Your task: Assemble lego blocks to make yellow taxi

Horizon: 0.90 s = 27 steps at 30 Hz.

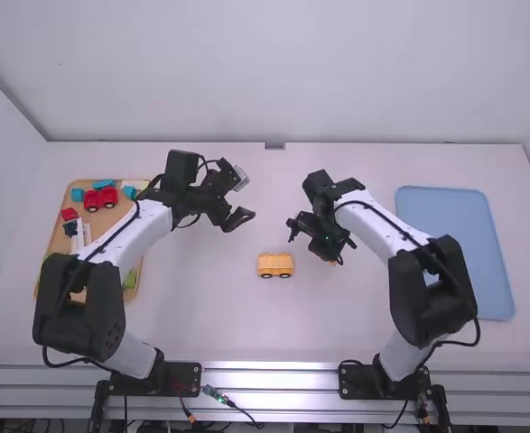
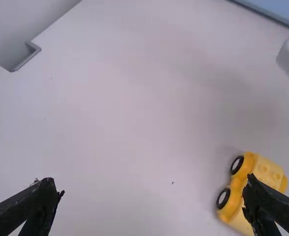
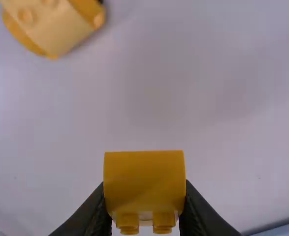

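The yellow car body (image 1: 275, 265) stands on its black wheels at the middle of the table, with round studs on top of the car (image 2: 267, 169); a corner of it (image 3: 50, 24) is in the right wrist view. My left gripper (image 1: 239, 217) is beyond the car and to its left, above the table; in its wrist view the left gripper (image 2: 151, 189) is open and empty. My right gripper (image 1: 334, 256) hangs to the right of the car. In its wrist view the right gripper (image 3: 144, 211) is shut on a yellow block (image 3: 144, 179) with studs, apart from the car.
A wooden tray (image 1: 55, 225) at the left holds a red car (image 1: 100, 198) and several coloured blocks, partly under the left arm. A blue tray (image 1: 454, 234) lies at the right, beside the right arm. The back wall borders the table.
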Motion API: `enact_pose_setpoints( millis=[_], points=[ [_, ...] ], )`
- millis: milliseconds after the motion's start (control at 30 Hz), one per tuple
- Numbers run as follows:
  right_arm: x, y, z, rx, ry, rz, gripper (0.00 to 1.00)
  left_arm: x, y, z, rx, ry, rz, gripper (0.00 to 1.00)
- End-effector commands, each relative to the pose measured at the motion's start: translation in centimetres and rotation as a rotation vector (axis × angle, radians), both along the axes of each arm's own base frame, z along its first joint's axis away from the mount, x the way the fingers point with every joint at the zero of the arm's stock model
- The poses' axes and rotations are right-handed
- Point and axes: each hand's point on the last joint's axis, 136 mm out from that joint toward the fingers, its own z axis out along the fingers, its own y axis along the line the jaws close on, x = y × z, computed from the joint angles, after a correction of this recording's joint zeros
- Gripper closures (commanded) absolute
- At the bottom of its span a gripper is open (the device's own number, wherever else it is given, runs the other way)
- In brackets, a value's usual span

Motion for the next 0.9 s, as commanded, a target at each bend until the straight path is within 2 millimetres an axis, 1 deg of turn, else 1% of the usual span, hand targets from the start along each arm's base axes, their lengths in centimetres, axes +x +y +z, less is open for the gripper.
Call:
enact_pose_setpoints(
  millis=[0, 100, 167, 300, 433, 567, 667, 767, 867],
  points=[
    [0.0, -0.5, -1.4, -0.045, 0.046, 0.066, 1.00, 0.3, -0.1, 1.6, 0.014, -0.065, -0.024, 0.01],
    [-0.4, -0.7, -3.4, -0.069, 0.105, 0.073, 1.00, 0.8, 1.0, 1.3, 0.046, -0.068, 0.014, 0.01],
    [-0.6, -0.8, -4.3, -0.077, 0.130, 0.082, 1.00, 0.8, 1.2, 1.1, 0.053, -0.063, 0.021, 0.01],
    [-0.8, -0.4, -5.5, -0.088, 0.152, 0.105, 1.00, 0.9, 1.6, 1.1, 0.051, -0.057, 0.029, 0.01],
    [-1.1, -0.1, -5.8, -0.097, 0.162, 0.121, 1.00, 0.8, 1.5, 1.1, 0.051, -0.057, 0.026, 0.01],
    [-1.1, 0.5, -5.8, -0.097, 0.149, 0.140, 0.91, 0.8, 1.5, 1.1, 0.051, -0.057, 0.026, 0.01],
    [-0.7, 0.7, -6.0, -0.104, 0.124, 0.142, 0.93, 0.8, 1.5, 1.1, 0.051, -0.058, 0.026, 0.01],
    [-0.2, 0.7, -6.0, -0.138, 0.089, 0.165, 0.97, 0.9, 1.5, 1.0, 0.054, -0.058, 0.028, 0.01],
    [0.1, 0.5, -5.9, -0.186, 0.066, 0.219, 1.00, 1.0, 1.8, 1.0, 0.053, -0.057, 0.035, 0.01]
  ],
)
